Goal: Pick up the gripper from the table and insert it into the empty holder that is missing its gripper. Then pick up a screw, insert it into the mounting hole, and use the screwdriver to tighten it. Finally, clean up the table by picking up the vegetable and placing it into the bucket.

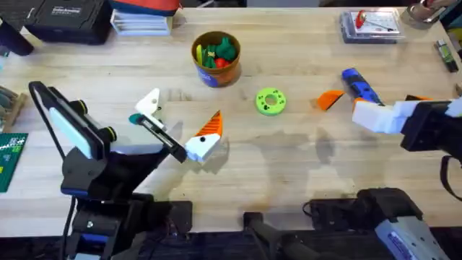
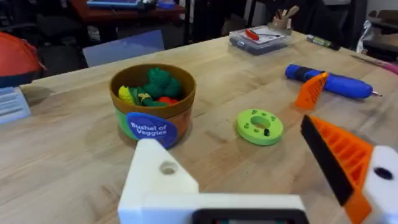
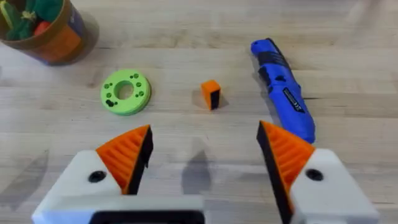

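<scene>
The screwdriver (image 1: 359,87) is lying flat on the table (image 1: 289,159), well apart from the bucket (image 1: 215,59), with the lime-green disc (image 1: 271,101) and a small orange piece (image 1: 330,100) lying between them. The bucket is holding toy vegetables (image 2: 152,87). The right gripper (image 3: 202,152) is hovering near the screwdriver, fingers spread wide and holding nothing. The left gripper (image 1: 180,130) is hovering on the bucket's near side, fingers likewise spread and empty.

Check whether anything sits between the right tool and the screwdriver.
Nothing visible does. The open right tool faces the small orange piece, with the screwdriver lying just beyond one finger.
</scene>
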`<act>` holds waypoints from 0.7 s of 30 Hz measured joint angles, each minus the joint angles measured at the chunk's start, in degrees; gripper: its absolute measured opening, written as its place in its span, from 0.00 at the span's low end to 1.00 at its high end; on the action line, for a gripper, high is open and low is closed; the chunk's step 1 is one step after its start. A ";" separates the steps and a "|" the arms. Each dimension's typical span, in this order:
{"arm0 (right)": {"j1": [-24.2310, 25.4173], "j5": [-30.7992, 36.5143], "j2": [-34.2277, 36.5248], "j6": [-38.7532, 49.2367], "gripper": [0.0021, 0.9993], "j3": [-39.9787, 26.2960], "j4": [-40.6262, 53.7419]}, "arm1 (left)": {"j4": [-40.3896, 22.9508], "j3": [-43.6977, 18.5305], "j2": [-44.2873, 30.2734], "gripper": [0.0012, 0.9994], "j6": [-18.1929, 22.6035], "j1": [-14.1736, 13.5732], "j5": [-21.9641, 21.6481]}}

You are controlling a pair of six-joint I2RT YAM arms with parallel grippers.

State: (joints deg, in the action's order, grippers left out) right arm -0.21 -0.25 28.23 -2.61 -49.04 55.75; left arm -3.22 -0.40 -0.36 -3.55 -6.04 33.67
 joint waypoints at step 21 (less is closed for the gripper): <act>0.00 0.00 0.00 0.00 0.99 0.00 0.00 | -1.08 0.00 0.00 0.99 -1.68 0.00 17.75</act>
State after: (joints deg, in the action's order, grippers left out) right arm -0.21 -0.25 28.23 -2.61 -49.04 55.75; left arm -4.30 -0.40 -0.36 -5.23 -6.04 51.42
